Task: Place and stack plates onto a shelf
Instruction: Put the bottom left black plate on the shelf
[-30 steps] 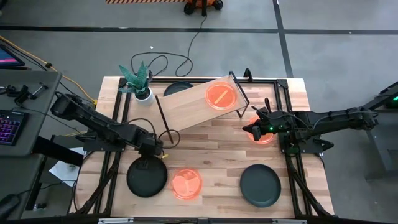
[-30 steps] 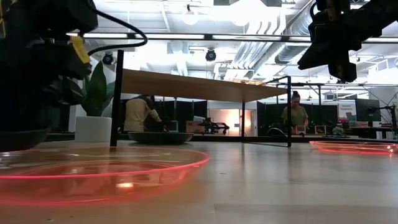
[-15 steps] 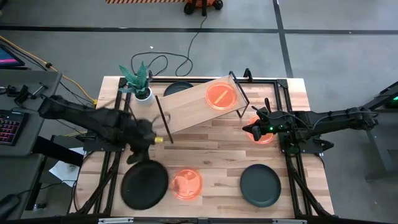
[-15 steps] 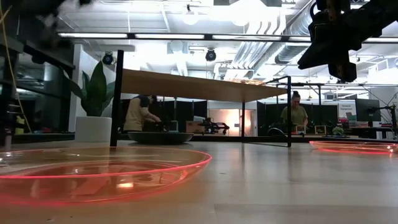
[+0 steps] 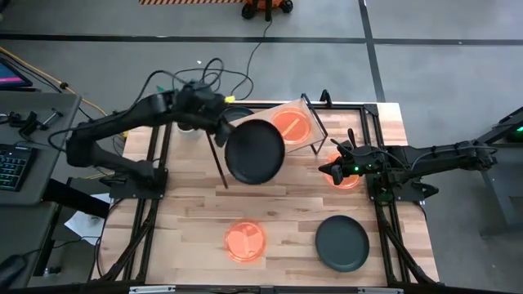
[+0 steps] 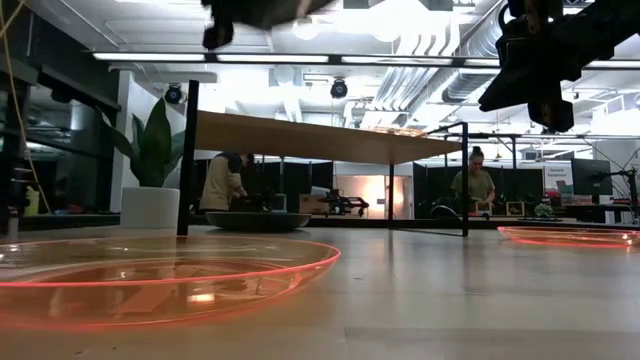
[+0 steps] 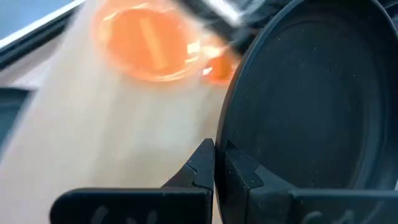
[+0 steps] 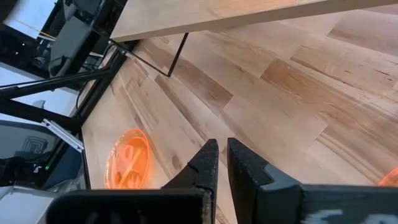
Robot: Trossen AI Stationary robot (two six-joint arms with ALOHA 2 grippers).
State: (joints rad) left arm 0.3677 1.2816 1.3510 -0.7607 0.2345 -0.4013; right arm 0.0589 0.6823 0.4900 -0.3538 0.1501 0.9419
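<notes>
Left gripper (image 5: 222, 131) clamped on the rim of a round matte black plate (image 5: 255, 152), held above the small light-wood wire-legged shelf (image 5: 237, 139), translucent orange plate (image 5: 290, 126) on that shelf, right gripper (image 5: 329, 170) beside the shelf, fingers nearly together, holding nothing.

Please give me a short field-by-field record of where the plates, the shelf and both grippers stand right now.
left gripper: shut on the rim of a black plate, held above the shelf
right gripper: shut, empty, hovering above an orange plate by the table's right side
on shelf: one orange plate
under shelf: one dark plate
on table, front: orange plate, black plate
</notes>
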